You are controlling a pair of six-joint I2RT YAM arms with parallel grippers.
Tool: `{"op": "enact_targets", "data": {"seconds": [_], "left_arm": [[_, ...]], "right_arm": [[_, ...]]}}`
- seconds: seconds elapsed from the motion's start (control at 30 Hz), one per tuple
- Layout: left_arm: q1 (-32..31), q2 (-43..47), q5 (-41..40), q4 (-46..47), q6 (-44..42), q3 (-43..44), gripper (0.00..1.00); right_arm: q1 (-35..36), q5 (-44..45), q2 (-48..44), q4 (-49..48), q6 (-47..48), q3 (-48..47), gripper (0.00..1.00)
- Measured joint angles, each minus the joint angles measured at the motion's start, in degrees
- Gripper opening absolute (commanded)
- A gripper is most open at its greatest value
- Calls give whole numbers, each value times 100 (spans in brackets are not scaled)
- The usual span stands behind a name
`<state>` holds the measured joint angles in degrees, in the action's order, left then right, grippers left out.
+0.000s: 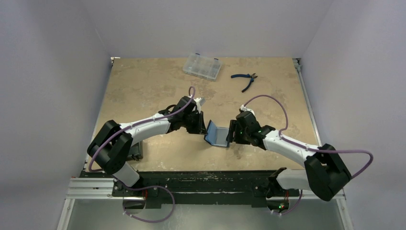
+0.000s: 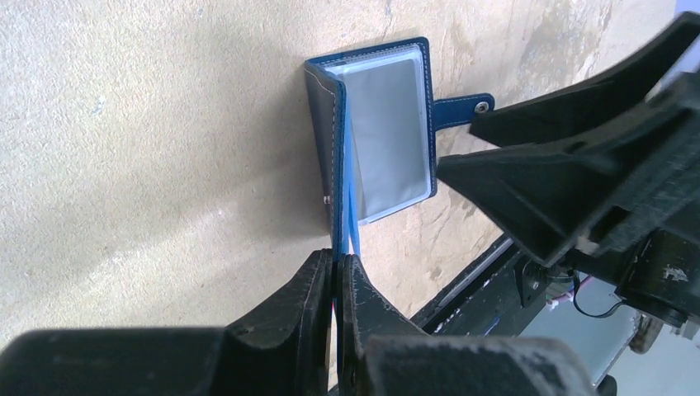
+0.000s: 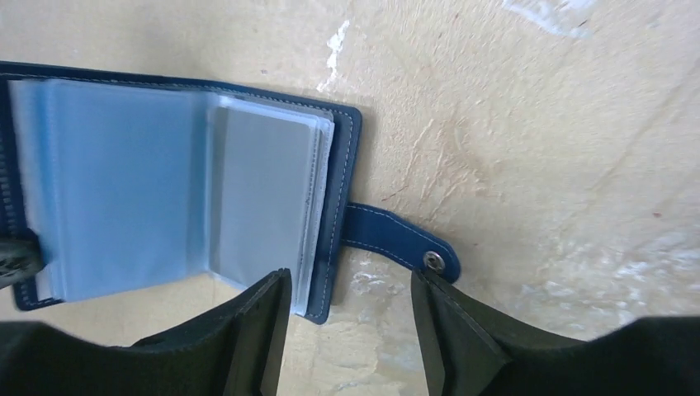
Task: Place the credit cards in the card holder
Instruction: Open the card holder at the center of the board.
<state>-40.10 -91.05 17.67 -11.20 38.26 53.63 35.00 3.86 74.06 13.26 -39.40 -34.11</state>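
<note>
**Card holder open between both grippers, one card in a sleeve**

The small navy-blue folding card holder (image 1: 216,135) lies open on the mottled tan table (image 1: 143,86), near the table's front edge and between the two arms.

On the holder's left side, the left gripper (image 2: 336,264) has its black fingers pressed together on a thin blue leaf of the holder, pinching it at the edge. This keeps the booklet spread.

On the holder's right side, the right gripper (image 3: 348,280) stands with its fingers parted and nothing clamped between them. One finger overlaps the holder's lower edge and the other sits just beside the blue snap tab (image 3: 388,235) with its small light stud (image 3: 431,261).

Inside the holder, clear plastic sleeves (image 3: 124,190) fan out, and a flat whitish-grey credit card (image 3: 260,198) sits in one of them, next to the stitched cover.

Well beyond the holder, near the table's far edge, rests a clear plastic compartment case (image 1: 202,66). To its right lies a pair of blue-handled pliers (image 1: 245,80).
</note>
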Motion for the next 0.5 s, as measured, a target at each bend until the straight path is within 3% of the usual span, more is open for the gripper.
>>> {"op": "enact_targets", "data": {"seconds": [0.13,0.37,0.5], "left_arm": [[11,0,2,2,0,-13,1],[155,90,-72,-238,-162,-13,36],[229,396,-422,-772,-374,83,45]], "right_arm": [[26,-4,-575,175,129,-26,64],[31,-866,-243,-634,269,-334,44],[28,-1145,221,-881,297,-334,45]]}}
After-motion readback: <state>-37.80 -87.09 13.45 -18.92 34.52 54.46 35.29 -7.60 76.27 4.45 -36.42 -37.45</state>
